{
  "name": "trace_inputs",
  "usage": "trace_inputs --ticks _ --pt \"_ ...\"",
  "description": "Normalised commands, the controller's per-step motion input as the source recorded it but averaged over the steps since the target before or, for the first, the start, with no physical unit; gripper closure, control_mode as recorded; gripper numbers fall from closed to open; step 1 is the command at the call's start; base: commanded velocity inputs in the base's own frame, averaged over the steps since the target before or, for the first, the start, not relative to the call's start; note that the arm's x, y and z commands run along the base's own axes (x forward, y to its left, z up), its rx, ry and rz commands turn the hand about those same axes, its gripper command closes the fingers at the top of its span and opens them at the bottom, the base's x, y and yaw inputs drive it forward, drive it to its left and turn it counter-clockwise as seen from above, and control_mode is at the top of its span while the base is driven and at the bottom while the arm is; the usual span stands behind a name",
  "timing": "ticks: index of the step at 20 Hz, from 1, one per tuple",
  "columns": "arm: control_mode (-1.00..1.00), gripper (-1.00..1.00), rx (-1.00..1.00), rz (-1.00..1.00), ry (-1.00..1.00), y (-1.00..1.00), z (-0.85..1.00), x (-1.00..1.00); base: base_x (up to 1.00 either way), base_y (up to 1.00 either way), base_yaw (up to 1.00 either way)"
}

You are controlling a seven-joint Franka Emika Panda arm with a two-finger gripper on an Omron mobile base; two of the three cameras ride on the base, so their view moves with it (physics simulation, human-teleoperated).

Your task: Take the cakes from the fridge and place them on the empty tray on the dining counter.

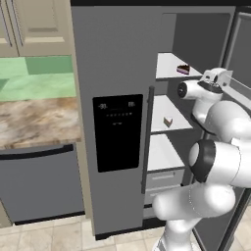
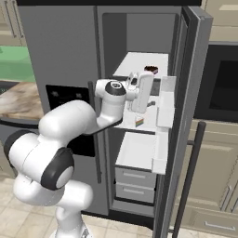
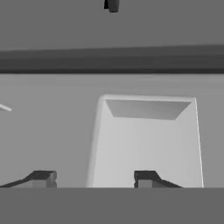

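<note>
Fridge point(image 1: 117, 68) open; cakes point(image 1: 183, 69) on separate shelves.

Arm point(image 2: 69, 125) folded, elbow bent, reaching forward and up; gripper point(image 3: 94, 177) jaws apart, nothing visible between them.

Upper white shelf point(image 1: 169, 66) inside the open fridge point(image 1: 117, 63) is being occupied by the dark-layered cake slice point(image 1: 183, 69), near its right side. Middle shelf point(image 1: 159, 122) is being occupied by the pale cake slice point(image 1: 168, 121). Lowest shelf point(image 1: 162, 152) is being shown bare.
</note>
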Motion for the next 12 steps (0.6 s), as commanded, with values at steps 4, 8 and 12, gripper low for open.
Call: trace_inputs --ticks 4,8,12 --pt "-1.00 -1.00 0.00 -0.07 -0.02 -1.00 -0.32 -0.74 0.00 0.00 0.00" --pt "-1.00 -1.00 0.06 0.00 -0.06 -0.50 -0.06 -0.48 0.00 0.00 0.00" --pt "-1.00 -1.00 0.06 0.00 -0.22 0.18 0.25 -0.51 0.00 0.00 0.00"
